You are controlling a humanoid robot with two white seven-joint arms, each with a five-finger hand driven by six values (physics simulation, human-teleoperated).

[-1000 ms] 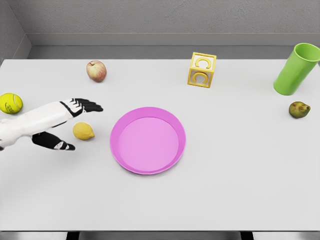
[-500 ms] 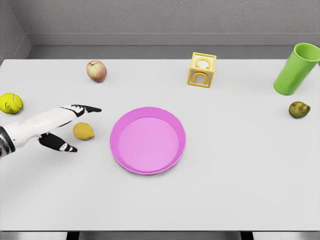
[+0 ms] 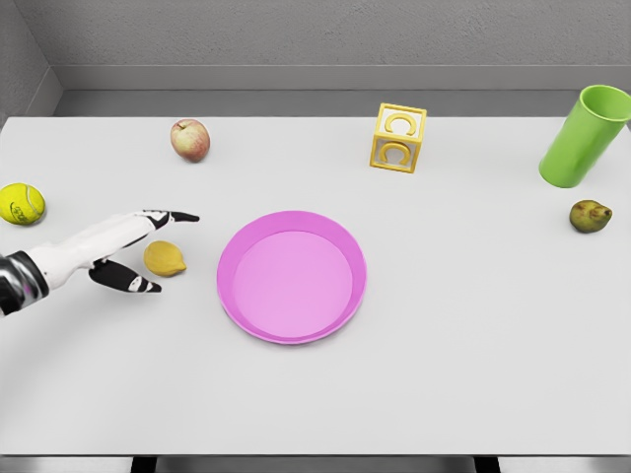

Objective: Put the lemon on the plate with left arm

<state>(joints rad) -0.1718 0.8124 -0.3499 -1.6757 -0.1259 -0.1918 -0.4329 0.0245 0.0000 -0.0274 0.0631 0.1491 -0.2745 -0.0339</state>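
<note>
The white left hand (image 3: 128, 246) with black fingertips reached in low from the left edge, its fingers (image 3: 175, 216) spread wide and its thumb (image 3: 133, 283) apart below them, holding nothing. The small yellow lemon (image 3: 165, 258) lay on the white table (image 3: 473, 374) in the gap between fingers and thumb; contact could not be told. The round pink plate (image 3: 292, 276) sat just right of the hand, beyond the lemon. A red-green apple (image 3: 190, 140) stood farther out above the hand, and a yellow-green tennis ball (image 3: 21, 204) lay near its wrist, to the left
</note>
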